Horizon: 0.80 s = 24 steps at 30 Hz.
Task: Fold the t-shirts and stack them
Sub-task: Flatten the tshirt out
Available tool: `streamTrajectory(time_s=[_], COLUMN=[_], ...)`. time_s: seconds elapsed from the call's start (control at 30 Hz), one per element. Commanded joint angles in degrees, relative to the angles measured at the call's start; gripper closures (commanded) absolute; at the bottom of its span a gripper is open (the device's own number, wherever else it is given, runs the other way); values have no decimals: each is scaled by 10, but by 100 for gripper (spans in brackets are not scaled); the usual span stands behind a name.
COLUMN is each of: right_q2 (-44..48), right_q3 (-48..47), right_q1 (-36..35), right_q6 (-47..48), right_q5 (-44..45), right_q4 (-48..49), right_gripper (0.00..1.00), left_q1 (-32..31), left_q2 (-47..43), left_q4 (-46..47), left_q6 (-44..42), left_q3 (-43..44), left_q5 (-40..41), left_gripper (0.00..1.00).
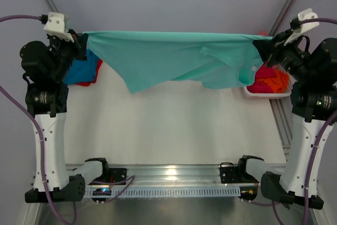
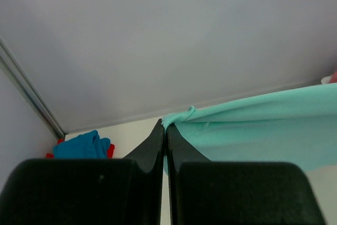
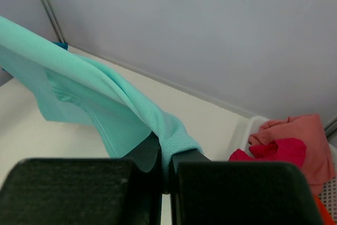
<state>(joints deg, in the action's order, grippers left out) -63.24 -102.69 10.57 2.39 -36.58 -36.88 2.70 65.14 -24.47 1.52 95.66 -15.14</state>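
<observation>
Your left fingers point(image 2: 156, 142) are pinched shut on one end of the mint-teal t-shirt point(image 1: 174, 59) and your right fingers point(image 3: 145, 155) on the other. It hangs stretched above the far edge of the tabletop point(image 1: 168, 125). The white basket point(image 1: 263, 94) at the far right corner holds a salmon pink tee point(image 3: 300, 135), a magenta tee point(image 3: 274, 152) and an orange tee point(image 1: 276, 81). At the far left corner, a blue tee point(image 1: 79, 71) lies over a red tee point(image 1: 87, 83).

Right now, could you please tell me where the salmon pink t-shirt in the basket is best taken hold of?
I'd pinch its raised top fold from above: the salmon pink t-shirt lies crumpled uppermost, and the basket wall blocks side approaches.
</observation>
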Motion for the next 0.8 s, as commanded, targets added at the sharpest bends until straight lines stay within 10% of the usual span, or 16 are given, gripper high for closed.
streamTrajectory(time_s=[0.0,0.77], right_q2=[43,239], right_q3=[14,19], right_q1=[9,9], right_q6=[64,126], right_q5=[3,-38], right_q4=[-33,-276], right_gripper=[97,97], left_q1=[12,12], left_q2=[-73,-258], left_q4=[-13,-234], left_q6=[-6,-66], left_q3=[-26,-86], left_q5=[-15,-98], left_gripper=[100,100])
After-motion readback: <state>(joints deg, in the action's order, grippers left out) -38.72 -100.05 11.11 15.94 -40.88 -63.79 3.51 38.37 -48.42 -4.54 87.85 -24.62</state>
